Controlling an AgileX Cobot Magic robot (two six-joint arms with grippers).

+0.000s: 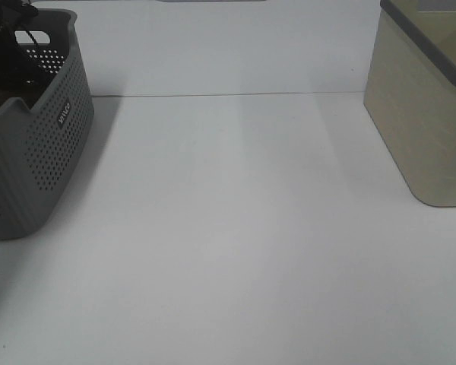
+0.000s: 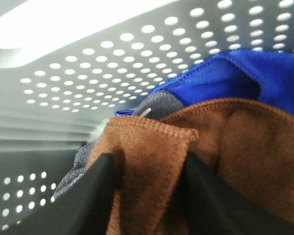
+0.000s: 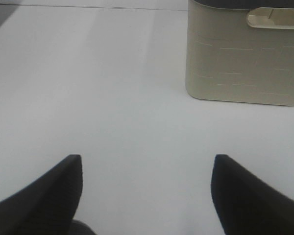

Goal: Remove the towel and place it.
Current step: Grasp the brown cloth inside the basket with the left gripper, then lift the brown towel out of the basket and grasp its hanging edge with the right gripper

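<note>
Two left jaws flank a fold of the towel [image 2: 152,166], grip uncertain; right jaws spread wide above the bench [image 3: 137,98].

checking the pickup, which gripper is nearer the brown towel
Left. The left gripper straddles a towel fold inside the basket; the right gripper hangs over the table, away from it.
</note>
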